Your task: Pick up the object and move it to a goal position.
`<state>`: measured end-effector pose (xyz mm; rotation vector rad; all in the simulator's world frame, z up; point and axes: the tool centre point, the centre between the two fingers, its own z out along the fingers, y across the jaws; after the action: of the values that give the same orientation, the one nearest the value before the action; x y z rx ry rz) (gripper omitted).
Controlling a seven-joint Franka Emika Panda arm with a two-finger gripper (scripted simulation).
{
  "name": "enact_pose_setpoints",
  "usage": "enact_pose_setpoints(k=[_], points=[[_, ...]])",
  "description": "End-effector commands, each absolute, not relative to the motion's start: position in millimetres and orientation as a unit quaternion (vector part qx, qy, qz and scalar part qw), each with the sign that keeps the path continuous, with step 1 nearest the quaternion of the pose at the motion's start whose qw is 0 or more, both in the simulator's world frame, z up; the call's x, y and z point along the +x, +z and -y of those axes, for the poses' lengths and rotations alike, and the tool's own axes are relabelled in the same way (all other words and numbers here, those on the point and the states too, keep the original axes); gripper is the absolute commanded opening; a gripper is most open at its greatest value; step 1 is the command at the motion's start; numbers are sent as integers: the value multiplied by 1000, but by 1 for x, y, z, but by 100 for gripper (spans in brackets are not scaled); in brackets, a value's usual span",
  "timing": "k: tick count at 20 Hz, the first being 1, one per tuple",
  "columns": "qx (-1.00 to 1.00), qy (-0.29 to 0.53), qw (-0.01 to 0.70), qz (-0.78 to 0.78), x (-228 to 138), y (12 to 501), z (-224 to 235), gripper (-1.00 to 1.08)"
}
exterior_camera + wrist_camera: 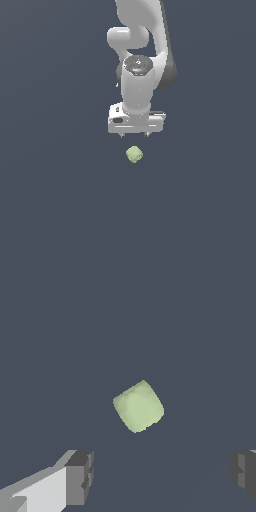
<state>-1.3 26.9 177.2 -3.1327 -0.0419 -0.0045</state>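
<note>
A: Looking across the wrist view from one side to the other, what do you get?

B: A grey fingertip (pixel 80 476) first, then the object (pixel 138 406), then the other fingertip at the far edge. The gripper (pixel 162 472) is spread wide and holds nothing.

A: So the block sits inside the gap?

B: Sideways, roughly yes; it falls between the lines of the two fingertips, a little closer to the first one. But it lies ahead of the tips, not between them. Nothing touches it.

A: And the exterior view?

B: The gripper (pixel 134 134) hangs pointing down, with the object (pixel 134 154) just past its tips and almost centred under the hand. How much of that offset is height and how much is forward distance, I cannot tell.

A: Any long axis to line up with?

B: No, it is nearly cube-shaped with rounded corners, and it sits turned cornerwise to the fingers' closing line. I'd judge the approach mostly needs the tips brought down around it.
</note>
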Motion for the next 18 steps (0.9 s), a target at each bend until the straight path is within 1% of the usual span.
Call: enact_pose_setpoints(k=[1,10,18], points=[[-1000,-1,4,13,-1,177,-27,100],[-1000,13,-10,7,-10,171,-17,100],[-1000,13,-10,13,-9,170,-17,100]])
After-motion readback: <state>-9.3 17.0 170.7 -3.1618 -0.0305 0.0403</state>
